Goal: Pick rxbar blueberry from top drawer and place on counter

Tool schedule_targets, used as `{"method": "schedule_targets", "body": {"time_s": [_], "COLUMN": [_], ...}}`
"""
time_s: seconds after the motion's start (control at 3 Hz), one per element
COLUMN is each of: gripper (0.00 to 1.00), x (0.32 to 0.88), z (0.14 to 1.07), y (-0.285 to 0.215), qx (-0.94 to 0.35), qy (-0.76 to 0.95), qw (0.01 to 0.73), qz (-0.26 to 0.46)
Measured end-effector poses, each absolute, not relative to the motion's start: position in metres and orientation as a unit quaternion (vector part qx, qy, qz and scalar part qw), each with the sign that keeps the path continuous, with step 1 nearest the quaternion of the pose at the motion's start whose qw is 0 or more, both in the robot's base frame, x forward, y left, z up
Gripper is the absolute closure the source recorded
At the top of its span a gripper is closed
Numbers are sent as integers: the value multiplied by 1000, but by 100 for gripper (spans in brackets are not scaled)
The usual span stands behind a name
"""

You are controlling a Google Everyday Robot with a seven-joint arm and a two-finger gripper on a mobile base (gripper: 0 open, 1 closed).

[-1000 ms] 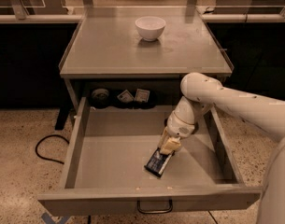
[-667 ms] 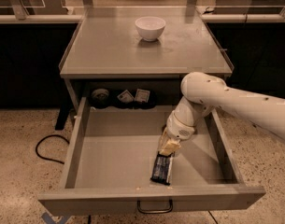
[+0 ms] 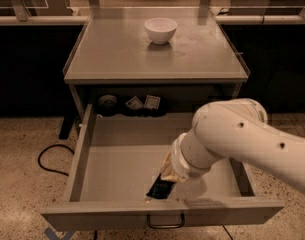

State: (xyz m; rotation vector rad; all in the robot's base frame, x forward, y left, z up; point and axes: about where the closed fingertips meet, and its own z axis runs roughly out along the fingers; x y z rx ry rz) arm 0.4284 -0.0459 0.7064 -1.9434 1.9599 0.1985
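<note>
The rxbar blueberry (image 3: 159,188), a dark wrapper with pale lettering, hangs tilted from my gripper over the front of the open top drawer (image 3: 81,156), close to its front wall. My gripper (image 3: 169,173) is right over the bar's upper end and holds it. The bulky white arm (image 3: 227,134) hides most of the gripper, and the bar is lifted off the drawer floor. The counter (image 3: 117,49) is above the drawer, behind the arm.
A white bowl (image 3: 160,30) stands at the back middle of the counter. Small pale packets (image 3: 134,104) in dark round holders sit on the shelf behind the drawer. The drawer's wire handle (image 3: 165,221) faces me. A black cable (image 3: 47,159) lies on the floor at left.
The arm has swung toward the drawer's front and now fills more of the view. The bar has been lifted and has shifted a little left and toward the front wall, with the gripper still at its upper end.
</note>
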Motion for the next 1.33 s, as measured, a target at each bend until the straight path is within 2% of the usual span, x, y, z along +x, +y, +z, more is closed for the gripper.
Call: {"method": "schedule_targets", "body": {"time_s": [0.33,0.67,1.0,1.33], "gripper": [100,100,100,100], "x": [388,377,372,386], "z": [769,874,912,909], "y": [-27,-11,-5,-11], "qx": [-704,-731,-741,-740], "qy": [675,631,617,620], "qw": [220,258,261,257], "qz": [21,-36,-47,-53]}}
